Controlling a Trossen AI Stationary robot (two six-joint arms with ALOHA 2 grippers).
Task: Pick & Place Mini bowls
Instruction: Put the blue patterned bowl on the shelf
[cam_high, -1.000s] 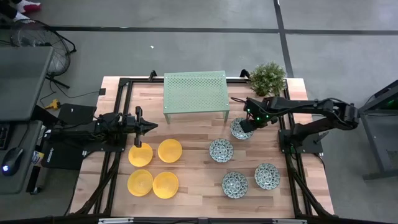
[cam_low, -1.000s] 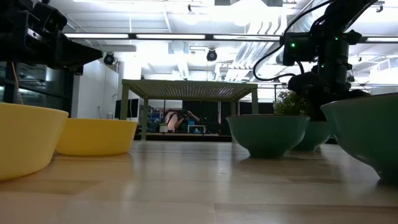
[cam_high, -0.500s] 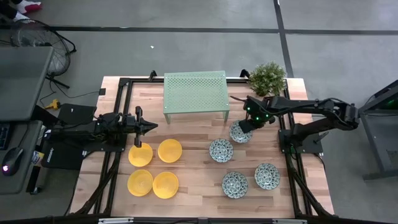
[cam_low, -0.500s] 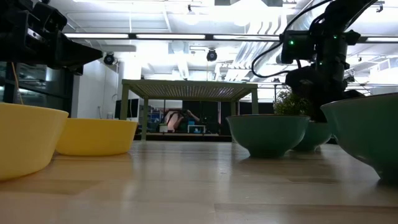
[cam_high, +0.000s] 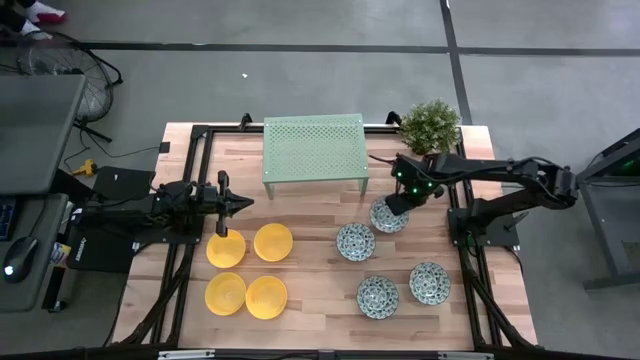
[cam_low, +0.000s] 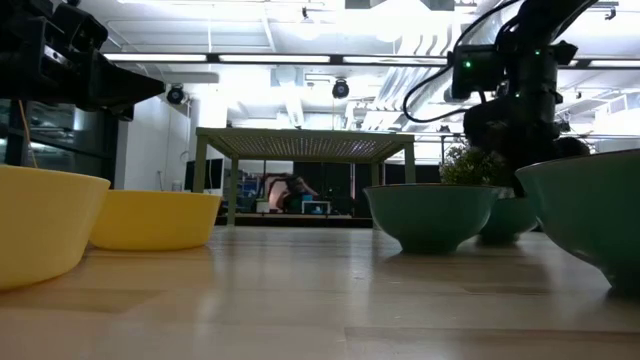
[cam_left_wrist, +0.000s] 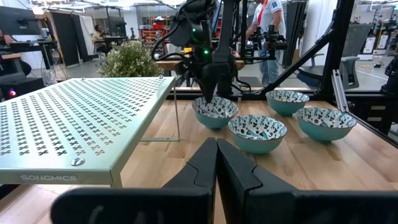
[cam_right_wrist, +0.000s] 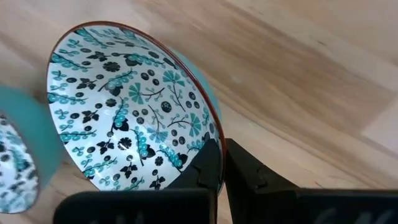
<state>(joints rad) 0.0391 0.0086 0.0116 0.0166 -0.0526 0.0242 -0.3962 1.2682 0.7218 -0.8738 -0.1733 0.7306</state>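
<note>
**Right gripper pinching rim of patterned bowl, left idle**

Right now the right gripper (cam_high: 393, 207) sits at the upper-right edge of a patterned bowl (cam_high: 387, 214). Right wrist view: fingers (cam_right_wrist: 209, 163) clamped on the rim, one inside the bowl, one outside. Bowl looks slightly lifted or tilted off the bench (cam_high: 310, 300) — can't tell which.

Layout in the high view, clock directions taken from that bowl:
- second patterned bowl (cam_high: 355, 241) just beside it at 8 o'clock
- two more patterned bowls (cam_high: 378, 295) (cam_high: 429, 283) further down, around 6 and 5 o'clock
- four yellow bowls (cam_high: 273, 241) in a square block well apart at 9 o'clock, in front of the left arm
- green rack (cam_high: 313, 147) at 11 o'clock, potted plant (cam_high: 431, 123) at 1 o'clock

Left gripper (cam_high: 243, 203) hovers behind the yellow bowls, fingers together per the left wrist view. Waiting.

Doing this step well, my read: a rim pinch is a thin hold, so lift straight up and slowly. Keep the bowl level so it doesn't swing or slip out. Clear the neighbour at 8 o'clock before any sideways travel.

View differences:
- right wrist view alone confirms the rim clamp; the high view hides it under the wrist
- low view shows bowl undersides as plain teal, pattern invisible, but gives height over the bench
- left wrist view (cam_left_wrist: 214, 111) shows the bowl side-on with the right gripper dropping in from above, and a person in the room behind
</note>
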